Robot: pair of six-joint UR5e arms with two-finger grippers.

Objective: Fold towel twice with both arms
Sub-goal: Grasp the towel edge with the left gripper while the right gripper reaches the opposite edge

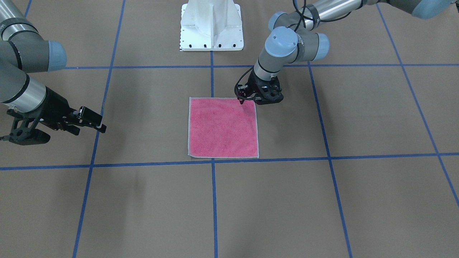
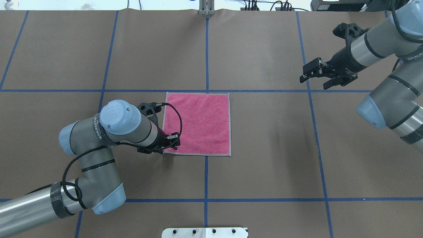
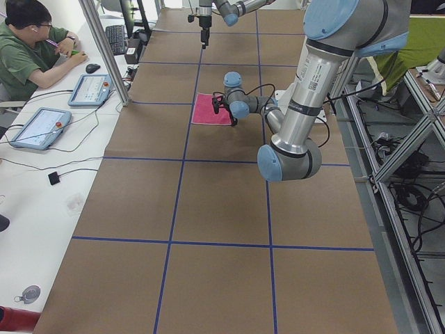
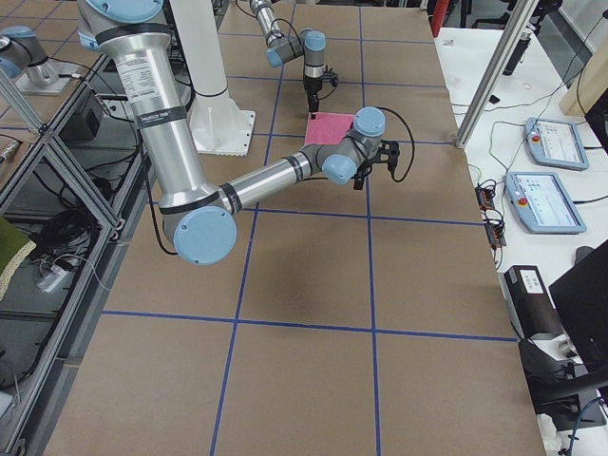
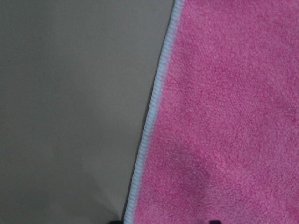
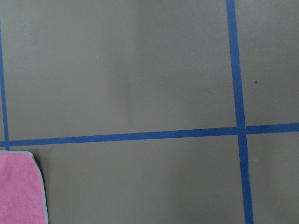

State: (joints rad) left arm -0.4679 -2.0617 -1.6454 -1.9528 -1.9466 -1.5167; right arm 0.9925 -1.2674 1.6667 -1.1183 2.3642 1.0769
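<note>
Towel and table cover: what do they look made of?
Towel: soft terry or microfibre cloth, matte pink, going by its fuzzy pile; pale ribbed edge looks like thread overlock. Table cover: probably brown paper, matte, its far edge slightly wavy; blue lines look like tape.

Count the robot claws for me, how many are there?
2. The left gripper is at a corner of the towel; the right gripper hangs off to the side. None seems hidden.

Square pink towel (image 2: 201, 122), flat, unfolded, pale-grey edged
</note>
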